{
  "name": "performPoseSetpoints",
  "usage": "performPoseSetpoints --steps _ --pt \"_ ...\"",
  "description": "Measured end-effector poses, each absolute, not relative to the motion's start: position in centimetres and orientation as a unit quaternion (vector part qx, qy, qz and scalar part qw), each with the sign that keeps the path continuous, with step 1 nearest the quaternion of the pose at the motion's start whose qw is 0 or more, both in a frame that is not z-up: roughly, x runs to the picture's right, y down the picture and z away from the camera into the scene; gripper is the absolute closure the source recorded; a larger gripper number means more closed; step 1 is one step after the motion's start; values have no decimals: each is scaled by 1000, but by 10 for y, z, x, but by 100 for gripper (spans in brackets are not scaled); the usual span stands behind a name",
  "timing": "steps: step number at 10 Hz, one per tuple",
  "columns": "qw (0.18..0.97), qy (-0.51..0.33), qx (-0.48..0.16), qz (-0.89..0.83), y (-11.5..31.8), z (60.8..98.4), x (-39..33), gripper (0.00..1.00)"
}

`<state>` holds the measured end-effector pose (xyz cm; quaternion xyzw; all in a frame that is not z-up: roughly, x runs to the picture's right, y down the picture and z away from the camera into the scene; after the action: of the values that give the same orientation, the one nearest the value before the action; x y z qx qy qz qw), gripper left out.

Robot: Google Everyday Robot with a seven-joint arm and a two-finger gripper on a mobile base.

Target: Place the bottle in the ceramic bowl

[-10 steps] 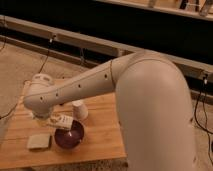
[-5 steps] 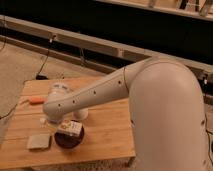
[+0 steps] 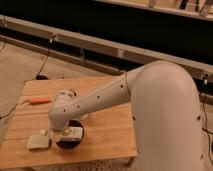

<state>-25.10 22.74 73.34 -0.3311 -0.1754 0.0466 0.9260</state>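
The dark purple ceramic bowl [image 3: 70, 142] sits on the wooden table [image 3: 107, 127] near its front edge. The small clear bottle [image 3: 73, 132] with its white label lies on its side across the bowl's inside. My gripper [image 3: 63, 131] hangs from the white arm right over the bowl's left part and touches or nearly touches the bottle. The arm's wrist hides most of the gripper.
A flat grey-beige sponge [image 3: 38, 142] lies just left of the bowl. A slim orange object [image 3: 39, 100] lies at the table's left side. My large white arm [image 3: 165, 115] fills the right of the view. Cables run on the floor behind the table.
The arm's wrist has swung right and lower, over the bowl. The bottle came along and now lies in the bowl. The orange object has come into view.
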Motion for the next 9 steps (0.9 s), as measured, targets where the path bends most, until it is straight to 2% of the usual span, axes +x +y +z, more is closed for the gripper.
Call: performPoseSetpoints --steps 4,6,9 --pt "921 -199 -332 32 222 736 -250 27" --pt "921 -200 -331 37 216 740 -245 20" --pt "922 -198 -331 39 209 744 -241 20"
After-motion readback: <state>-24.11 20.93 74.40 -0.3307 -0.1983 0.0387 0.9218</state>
